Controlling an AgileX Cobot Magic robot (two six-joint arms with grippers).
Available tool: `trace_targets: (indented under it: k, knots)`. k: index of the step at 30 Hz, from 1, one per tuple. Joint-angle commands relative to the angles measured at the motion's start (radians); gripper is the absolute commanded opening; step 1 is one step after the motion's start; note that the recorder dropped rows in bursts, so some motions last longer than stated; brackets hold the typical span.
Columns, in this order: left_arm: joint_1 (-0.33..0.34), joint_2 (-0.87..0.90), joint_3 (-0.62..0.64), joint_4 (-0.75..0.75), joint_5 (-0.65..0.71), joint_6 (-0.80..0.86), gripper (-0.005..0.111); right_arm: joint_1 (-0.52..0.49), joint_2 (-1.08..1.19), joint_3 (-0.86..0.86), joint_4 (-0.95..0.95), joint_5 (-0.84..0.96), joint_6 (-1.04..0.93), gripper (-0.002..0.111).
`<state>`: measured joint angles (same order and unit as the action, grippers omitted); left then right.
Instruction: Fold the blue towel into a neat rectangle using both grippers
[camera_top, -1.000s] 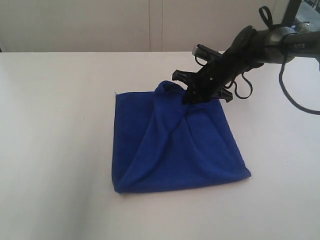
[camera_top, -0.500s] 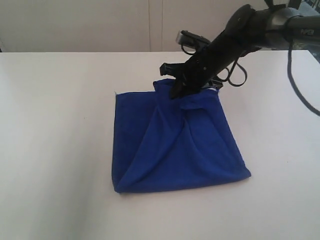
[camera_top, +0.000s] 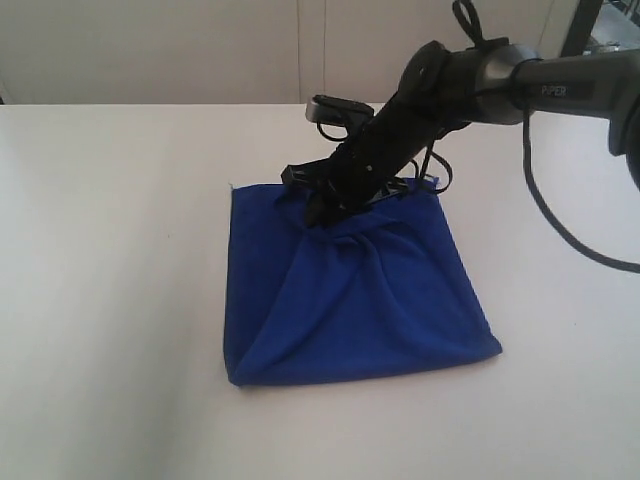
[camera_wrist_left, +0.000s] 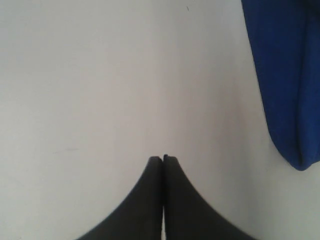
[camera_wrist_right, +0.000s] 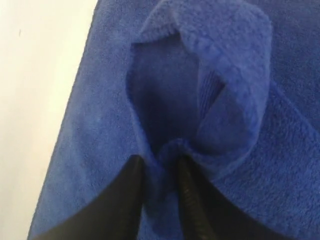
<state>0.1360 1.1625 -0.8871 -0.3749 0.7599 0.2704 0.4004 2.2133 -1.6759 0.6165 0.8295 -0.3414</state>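
The blue towel (camera_top: 350, 300) lies folded over on the white table (camera_top: 110, 300), with slanting creases running up to its far edge. My right gripper (camera_top: 318, 215) reaches in from the upper right and is shut on a bunched fold of the towel near the far edge; in the right wrist view the blue towel (camera_wrist_right: 240, 85) puckers between the fingers of the right gripper (camera_wrist_right: 161, 160). My left gripper (camera_wrist_left: 163, 158) is shut on nothing above bare table, with a corner of the blue towel (camera_wrist_left: 285, 75) off to one side. The left arm is out of the exterior view.
The right arm (camera_top: 540, 85) with its silver band and looping black cables (camera_top: 560, 210) crosses the upper right. A pale wall (camera_top: 200, 50) runs behind the table's far edge.
My right gripper has carried the pinched towel fold leftward and down along the far edge. The raised hump has flattened, and the creases now converge further left.
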Motion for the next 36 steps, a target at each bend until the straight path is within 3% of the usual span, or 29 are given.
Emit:
trace_targets:
  k: [1,15,20,23,31,36]
  knots:
    - [0.002,-0.01,0.0,-0.014,0.01,0.002,0.0,-0.019,-0.046,-0.003,-0.011,0.006,-0.013,0.031]
    - [0.002,-0.01,0.0,-0.014,0.01,0.002,0.0,-0.032,-0.076,0.002,-0.059,-0.048,0.031,0.032]
    - [0.002,-0.01,0.0,-0.014,0.01,0.002,0.0,-0.021,-0.061,0.002,-0.06,-0.066,0.074,0.047]
    - [0.002,-0.01,0.0,-0.014,0.01,0.002,0.0,0.003,-0.061,0.002,-0.072,-0.066,0.11,0.051]
    - [0.002,-0.01,0.0,-0.014,0.01,0.002,0.0,0.129,-0.061,0.002,-0.539,-0.109,0.554,0.051]
    - [0.002,-0.01,0.0,-0.014,0.01,0.002,0.0,0.194,-0.059,0.002,-0.711,-0.146,0.728,0.053]
